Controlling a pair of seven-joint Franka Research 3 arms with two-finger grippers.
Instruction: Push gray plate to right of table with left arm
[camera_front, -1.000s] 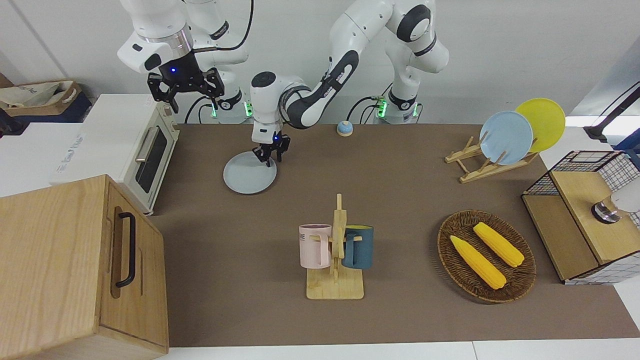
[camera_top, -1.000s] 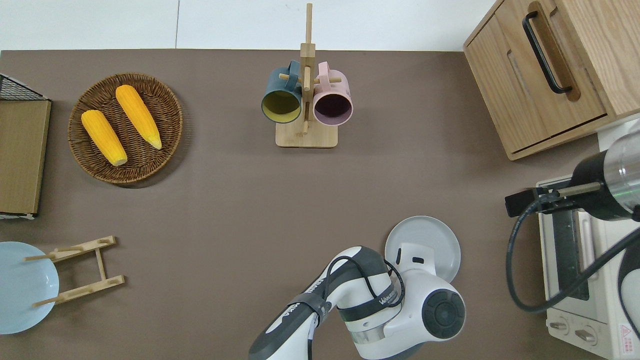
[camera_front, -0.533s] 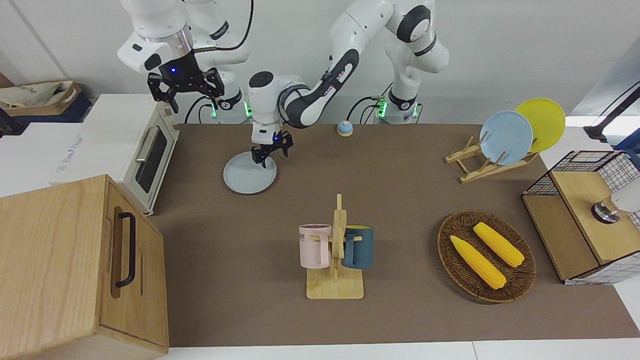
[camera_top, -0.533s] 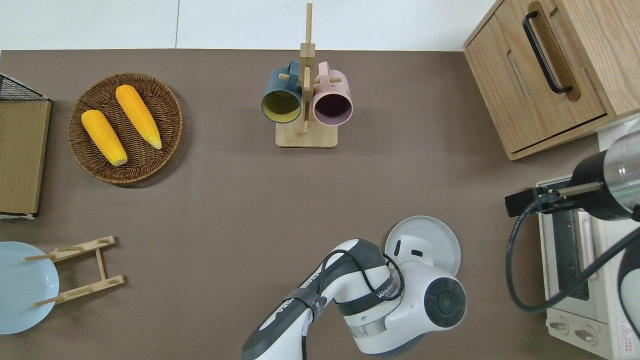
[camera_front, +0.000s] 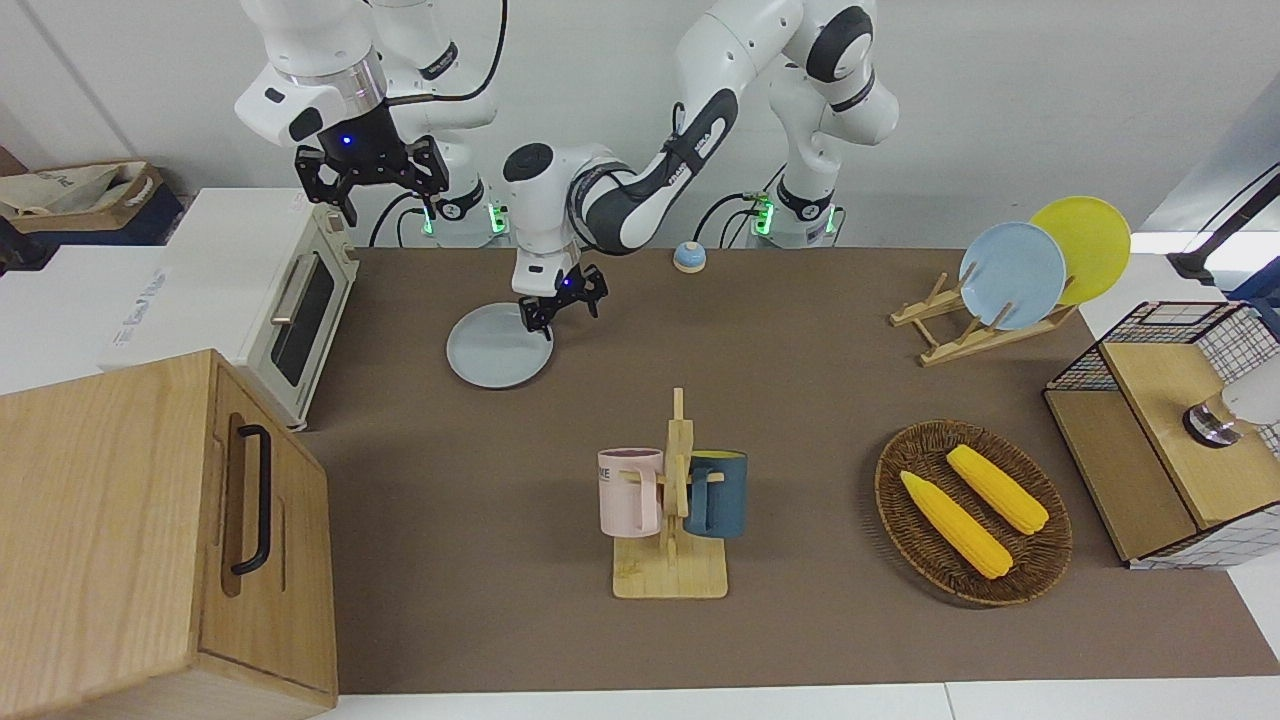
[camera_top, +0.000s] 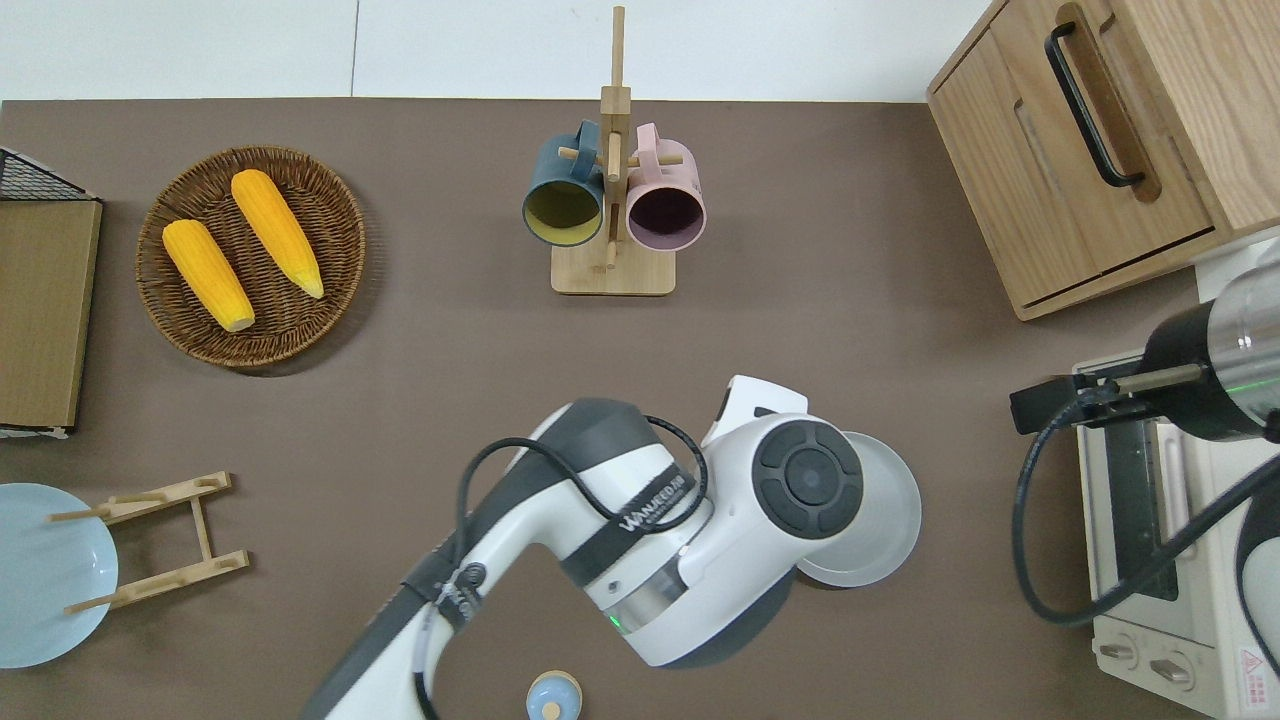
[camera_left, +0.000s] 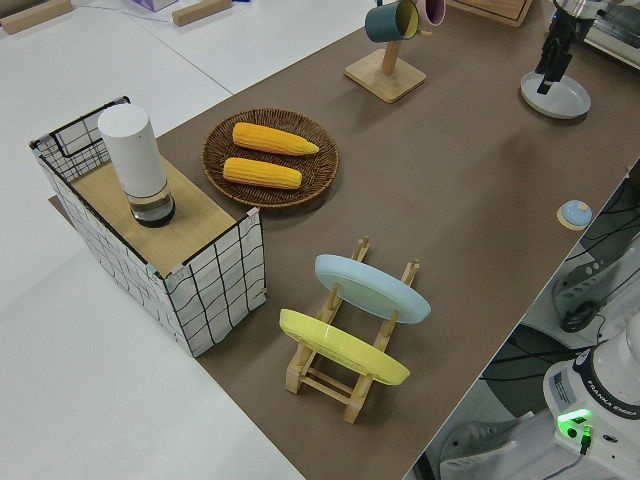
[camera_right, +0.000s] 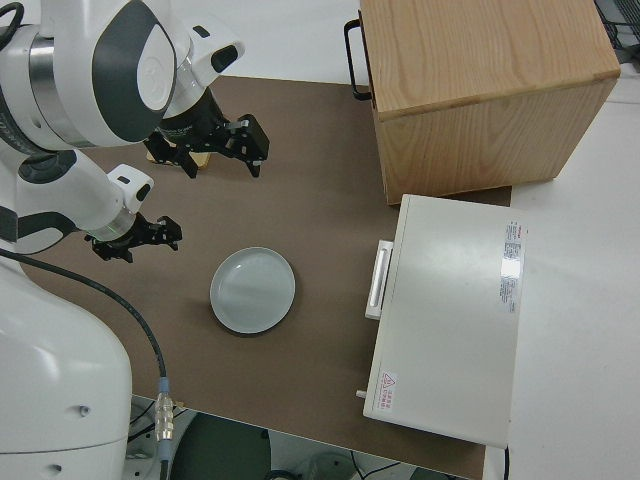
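The gray plate (camera_front: 498, 345) (camera_right: 253, 290) lies flat on the brown table (camera_front: 800, 400), near the robots' edge and beside the toaster oven. My left gripper (camera_front: 562, 308) (camera_right: 136, 241) hangs open and empty a little above the table. It is just off the plate's rim on the side toward the left arm's end, touching nothing. In the overhead view the left arm's wrist hides the gripper and covers part of the plate (camera_top: 885, 520). The right gripper (camera_front: 372, 182) is parked, open and empty.
A white toaster oven (camera_front: 298, 305) and a wooden cabinet (camera_front: 150, 530) stand at the right arm's end. A mug rack (camera_front: 672, 500) is mid-table. A corn basket (camera_front: 972, 512), a plate rack (camera_front: 985, 320), a wire crate (camera_front: 1170, 420) and a small blue bell (camera_front: 689, 257) are also there.
The left gripper has lifted off the gray plate and shifted toward the left arm's end, with its wrist turning and elbow swinging out. The plate has stayed put.
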